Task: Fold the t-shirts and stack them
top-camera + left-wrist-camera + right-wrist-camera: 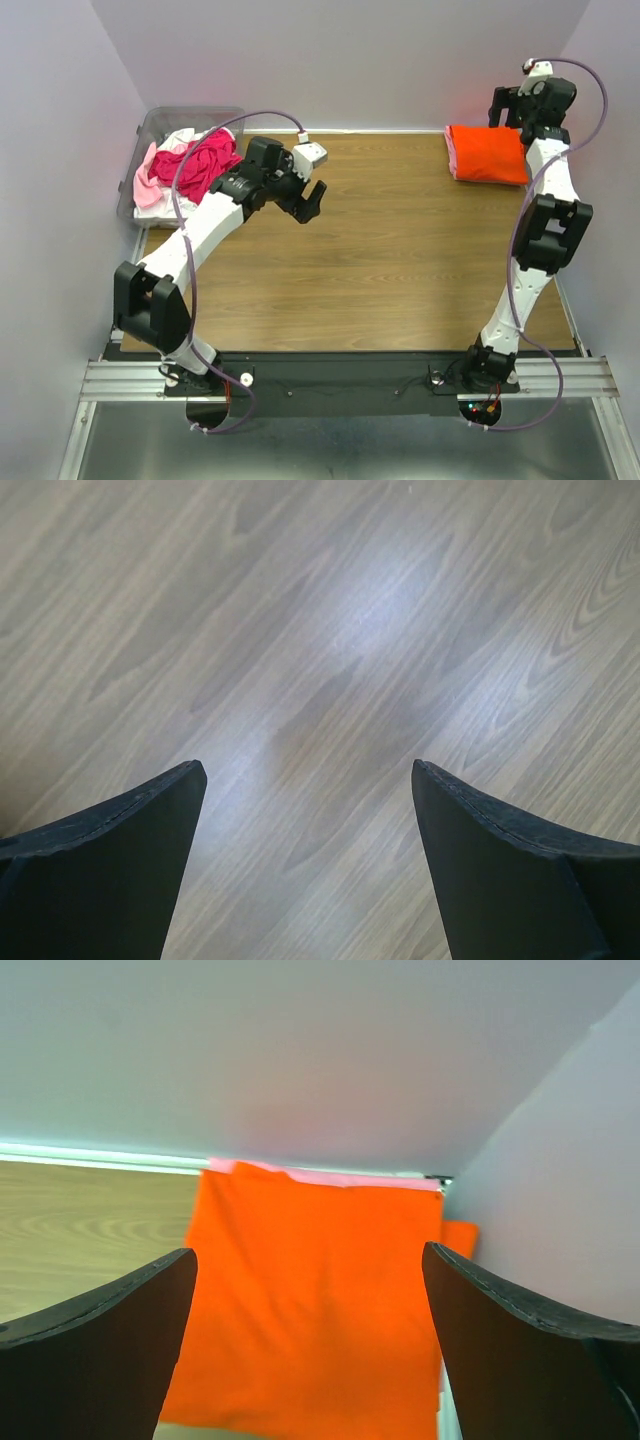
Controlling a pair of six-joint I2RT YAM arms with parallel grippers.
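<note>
My right pincer (pixel 309 1250) hangs wide above the orange shirt (pixel 315 1300) stacked on the pink shirt (pixel 320 1173) in the far corner, probably to keep folding room, left pincer (pixel 310 767) wide near the bin (pixel 150 125) of crumpled shirts (pixel 195 165).

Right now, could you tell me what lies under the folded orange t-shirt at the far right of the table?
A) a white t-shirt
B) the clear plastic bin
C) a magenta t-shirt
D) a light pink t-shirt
D: in the right wrist view a strip of the light pink t-shirt shows from beneath the far edge of the orange t-shirt.
</note>
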